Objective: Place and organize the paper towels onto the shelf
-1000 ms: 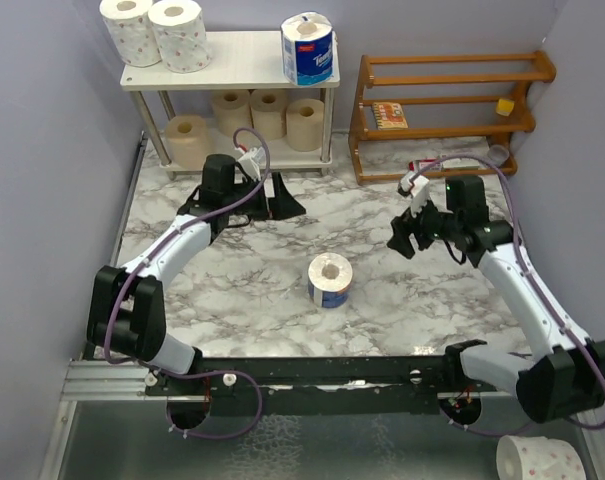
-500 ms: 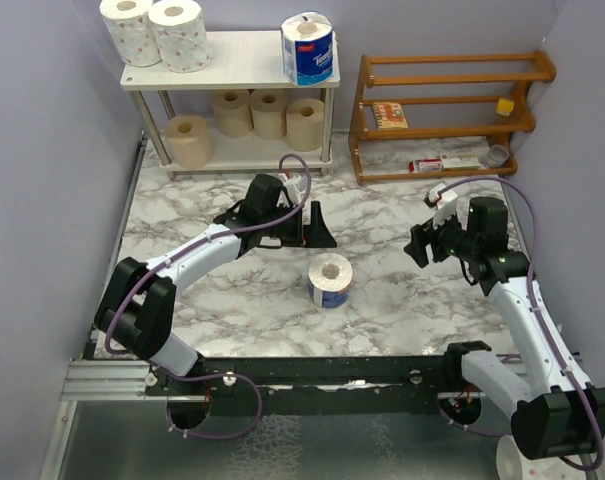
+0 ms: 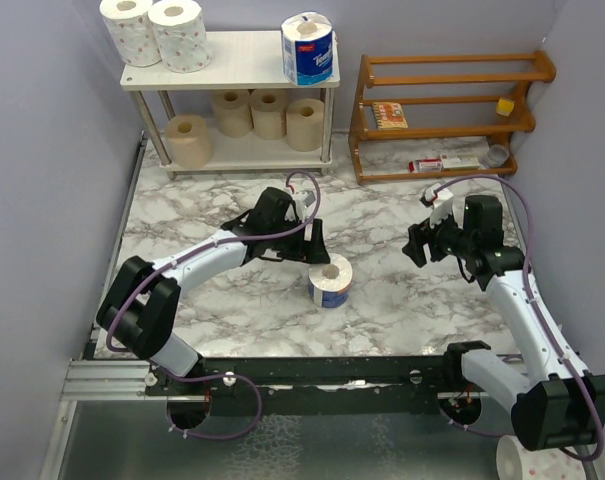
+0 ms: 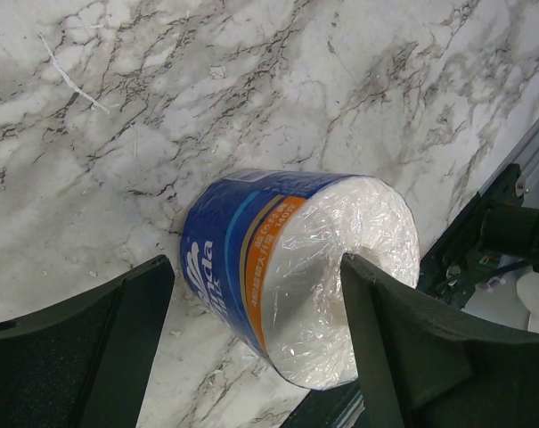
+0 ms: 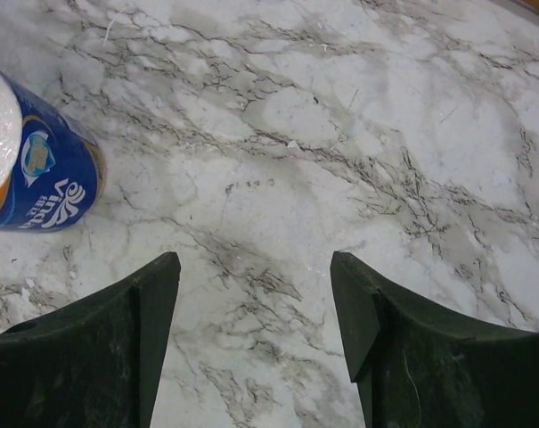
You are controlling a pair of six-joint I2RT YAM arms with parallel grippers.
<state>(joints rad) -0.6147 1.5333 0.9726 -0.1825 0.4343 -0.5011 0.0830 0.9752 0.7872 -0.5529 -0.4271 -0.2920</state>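
Note:
A paper towel roll in a blue-and-white wrapper (image 3: 330, 281) stands on end mid-table. My left gripper (image 3: 319, 248) is open just behind it. In the left wrist view the roll (image 4: 296, 267) sits between the spread fingers of that gripper (image 4: 256, 261), not clamped. My right gripper (image 3: 418, 245) is open and empty, hovering to the right of the roll; its wrist view shows the roll (image 5: 37, 169) at far left, outside the gripper (image 5: 253, 259). The shelf (image 3: 242, 62) carries two pink-dotted rolls (image 3: 154, 30) and a blue-wrapped roll (image 3: 308, 48) on top, and several tan rolls (image 3: 269, 113) below.
An orange-brown slatted rack (image 3: 447, 110) stands at the back right with a small box (image 3: 389, 115) and a tube (image 3: 444, 163) on it. A pink-dotted roll (image 3: 537, 460) lies off the table at the near right. Walls close in on the left and right.
My left arm has swung from in front of the shelf to the right and nearer, bringing its open jaws to the wrapped roll. My right arm has drawn back slightly to the right.

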